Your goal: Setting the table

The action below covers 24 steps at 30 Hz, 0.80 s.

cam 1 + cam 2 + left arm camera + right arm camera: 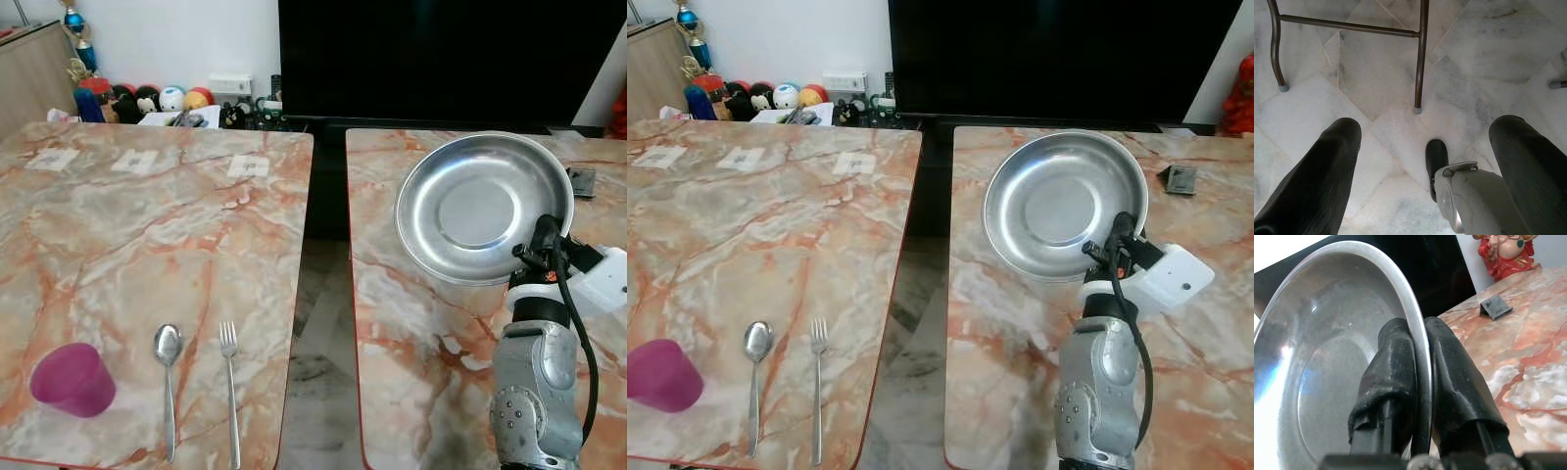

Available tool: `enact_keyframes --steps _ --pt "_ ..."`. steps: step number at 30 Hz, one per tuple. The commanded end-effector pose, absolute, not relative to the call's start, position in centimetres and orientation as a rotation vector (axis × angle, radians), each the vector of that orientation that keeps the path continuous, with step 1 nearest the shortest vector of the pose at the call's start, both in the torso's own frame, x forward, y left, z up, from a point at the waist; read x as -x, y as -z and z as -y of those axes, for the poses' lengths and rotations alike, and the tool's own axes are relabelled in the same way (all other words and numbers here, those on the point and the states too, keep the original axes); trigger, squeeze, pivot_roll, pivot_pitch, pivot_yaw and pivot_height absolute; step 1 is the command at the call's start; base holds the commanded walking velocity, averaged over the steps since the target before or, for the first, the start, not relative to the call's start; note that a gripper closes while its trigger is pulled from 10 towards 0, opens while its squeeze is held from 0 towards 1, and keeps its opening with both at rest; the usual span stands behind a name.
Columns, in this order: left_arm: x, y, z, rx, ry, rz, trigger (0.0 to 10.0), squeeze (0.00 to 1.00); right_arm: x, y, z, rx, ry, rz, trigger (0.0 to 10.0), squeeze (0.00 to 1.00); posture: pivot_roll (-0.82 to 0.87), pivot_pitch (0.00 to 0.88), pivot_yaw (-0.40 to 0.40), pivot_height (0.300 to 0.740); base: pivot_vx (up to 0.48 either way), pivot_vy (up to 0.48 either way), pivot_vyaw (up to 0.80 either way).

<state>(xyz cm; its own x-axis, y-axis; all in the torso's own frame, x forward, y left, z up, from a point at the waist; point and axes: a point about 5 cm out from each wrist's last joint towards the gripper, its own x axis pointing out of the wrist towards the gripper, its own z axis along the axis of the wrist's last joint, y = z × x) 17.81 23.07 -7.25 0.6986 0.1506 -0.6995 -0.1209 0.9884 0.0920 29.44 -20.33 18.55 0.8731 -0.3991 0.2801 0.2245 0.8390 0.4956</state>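
From the head views, the left marble table (pixel 118 235) already carries an overturned purple plastic cup (pixel 72 380), a steel spoon (pixel 168 377) and a steel fork (pixel 230 387), while the round shiny steel plate (pixel 482 206) is tilted above the right table. In the right wrist view, the right gripper (pixel 1420 382) pinches the plate's rim between its fingers, so the plate likely remains to be placed by the cutlery. In the left wrist view, the left gripper (pixel 1425 161) hangs with fingers spread over the pale floor.

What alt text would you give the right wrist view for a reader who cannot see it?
The right gripper pinches the rim of a tilted steel plate, one black finger inside the bowl and the other behind it. Beyond the plate lie an orange-veined marble table with a small dark object, and a red figurine.
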Motion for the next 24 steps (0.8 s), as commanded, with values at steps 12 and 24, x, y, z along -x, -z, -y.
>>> enact_keyframes --steps 12,24 --pt "-17.2 7.6 -23.1 -0.046 -0.151 -0.810 10.0 0.00 -29.5 -18.5 20.0 -0.484 0.342 0.379 10.0 0.00 0.00 0.095 -0.021 0.740 0.000 -0.372 -0.43" --pt "-17.2 7.6 -23.3 -0.055 -0.149 -0.813 10.0 0.00 -29.2 -17.5 20.3 -0.470 0.375 0.330 10.0 0.00 0.00 0.095 -0.016 0.740 0.000 -0.478 0.00"
